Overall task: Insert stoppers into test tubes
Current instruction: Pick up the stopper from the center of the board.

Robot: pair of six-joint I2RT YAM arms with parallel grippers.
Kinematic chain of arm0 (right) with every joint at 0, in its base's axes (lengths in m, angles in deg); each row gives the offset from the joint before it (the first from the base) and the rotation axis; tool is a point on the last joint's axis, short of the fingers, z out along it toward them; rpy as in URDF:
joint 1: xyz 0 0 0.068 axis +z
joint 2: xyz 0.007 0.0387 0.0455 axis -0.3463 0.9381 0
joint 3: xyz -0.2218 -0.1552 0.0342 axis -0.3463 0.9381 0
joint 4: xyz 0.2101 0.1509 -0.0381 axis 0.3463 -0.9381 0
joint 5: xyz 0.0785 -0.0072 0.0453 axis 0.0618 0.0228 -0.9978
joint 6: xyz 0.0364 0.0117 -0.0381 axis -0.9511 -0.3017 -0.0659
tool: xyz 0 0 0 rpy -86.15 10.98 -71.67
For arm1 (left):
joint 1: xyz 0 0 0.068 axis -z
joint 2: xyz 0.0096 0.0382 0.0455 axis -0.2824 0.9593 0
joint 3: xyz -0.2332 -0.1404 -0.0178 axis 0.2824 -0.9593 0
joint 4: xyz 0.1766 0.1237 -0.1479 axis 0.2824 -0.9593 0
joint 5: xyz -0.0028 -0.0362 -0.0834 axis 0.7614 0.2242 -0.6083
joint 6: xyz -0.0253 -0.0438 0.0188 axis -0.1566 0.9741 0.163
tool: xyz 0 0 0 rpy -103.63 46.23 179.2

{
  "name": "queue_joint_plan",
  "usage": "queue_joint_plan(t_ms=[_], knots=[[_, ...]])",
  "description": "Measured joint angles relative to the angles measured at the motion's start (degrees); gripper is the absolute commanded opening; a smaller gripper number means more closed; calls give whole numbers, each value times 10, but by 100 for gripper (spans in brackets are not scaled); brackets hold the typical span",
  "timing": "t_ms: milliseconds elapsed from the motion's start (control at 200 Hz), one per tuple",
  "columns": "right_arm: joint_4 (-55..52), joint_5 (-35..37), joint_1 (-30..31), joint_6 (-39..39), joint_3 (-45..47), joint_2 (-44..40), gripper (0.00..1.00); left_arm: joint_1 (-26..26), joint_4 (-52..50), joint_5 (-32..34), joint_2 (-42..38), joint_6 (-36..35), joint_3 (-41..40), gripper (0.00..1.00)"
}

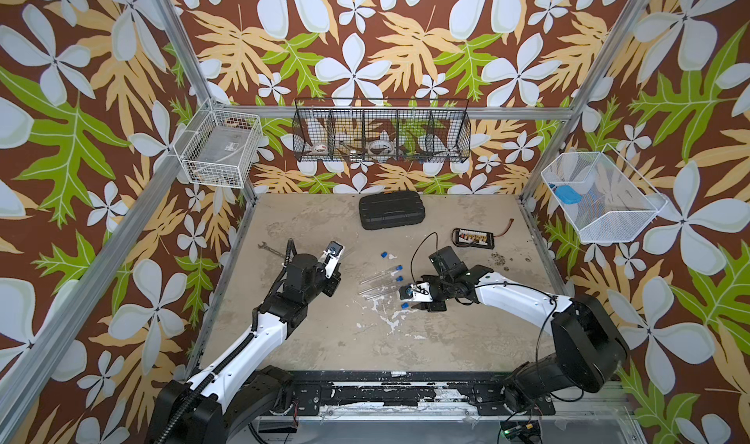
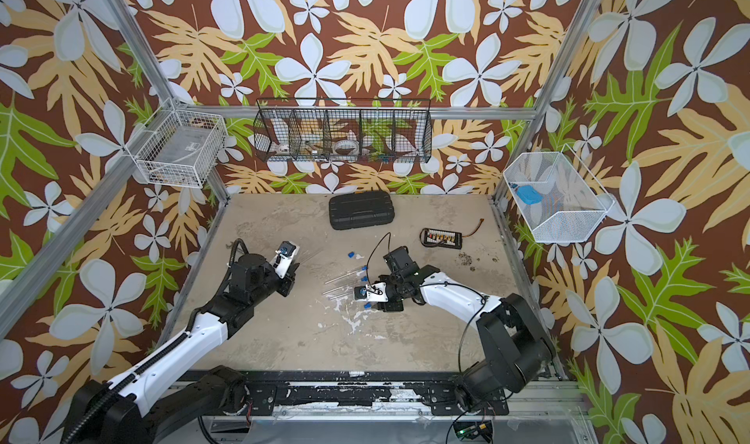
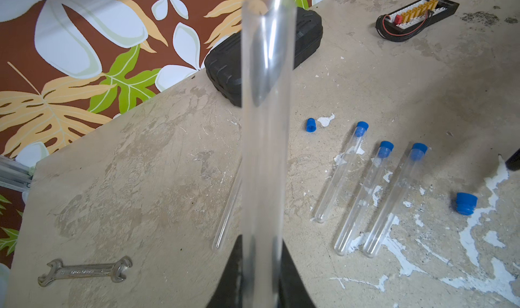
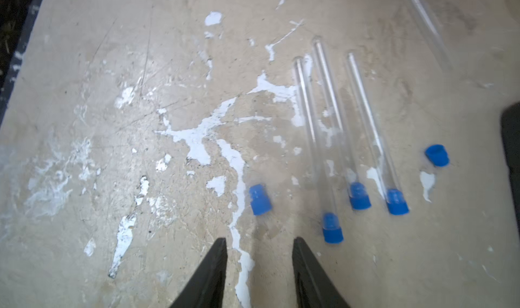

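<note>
Left wrist view: grips one bare test tube [image 3: 266, 123] in the left gripper [image 3: 261, 240], jaws closed tight on it, raised above the table [image 3: 140, 180]. Hovers the right gripper [image 4: 259, 240] partly spread and empty just short of a loose stopper [image 4: 260, 199]. Has three stoppered tubes [image 3: 364, 198] lying side by side nearby, plus what looks like another bare tube [image 3: 229, 199], faint.

Three stoppered test tubes [image 3: 342, 174] parallel; two blue stoppers [image 3: 466, 203] loose; fourth tube [image 3: 229, 208] bare; fifth tube [image 3: 267, 123] gripped.
</note>
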Motion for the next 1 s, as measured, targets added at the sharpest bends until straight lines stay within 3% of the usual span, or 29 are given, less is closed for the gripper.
queue_joint_plan(t_ms=[185,646,1001], knots=[[10,18,6,44,-2,44,42,0,0,2,-2,0,0,0],[24,30,8,57,-31,98,43,0,-3,2,-12,0,-3,0],[-1,13,9,57,-59,126,37,0,-5,1,-12,0,-3,0]])
